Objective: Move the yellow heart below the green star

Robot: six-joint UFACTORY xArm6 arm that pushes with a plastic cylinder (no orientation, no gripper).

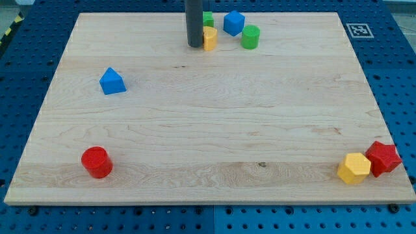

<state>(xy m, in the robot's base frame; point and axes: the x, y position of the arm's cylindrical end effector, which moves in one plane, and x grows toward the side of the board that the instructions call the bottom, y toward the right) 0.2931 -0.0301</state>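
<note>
Wooden and pale, the bench [208,130] filled most of the view, with a blue perforated surface [26,71] showing around its edges. Nearest the view's bottom, at about seven o'clock from the board's middle, stood a red cylinder [97,162]. Across at roughly four o'clock, near the corner, a yellow hexagonal block [353,168] sat touching a red star-like block [383,158], the red one just to its two o'clock side. Farther up, at about ten o'clock from the middle, a blue block with a peaked top [112,81] lay well apart from everything else. At the far edge, around twelve o'clock, the remaining pieces clustered. The yellow heart [210,38] stood there with my tip [194,45] just at its nine o'clock side, touching it or nearly so; the dark rod rose straight out of the view's top. Directly behind the heart, at its twelve o'clock, the green star [207,19] was partly hidden by the rod and the heart, so its shape could barely be made out. A blue cube [234,23] sat at the heart's one o'clock, and a green cylinder [250,37] lay at the heart's three o'clock, near the cube. A black-and-white marker tag [358,30] was fixed at the far corner, about two o'clock. No pincer existed on this arm, so its state could not be told.
</note>
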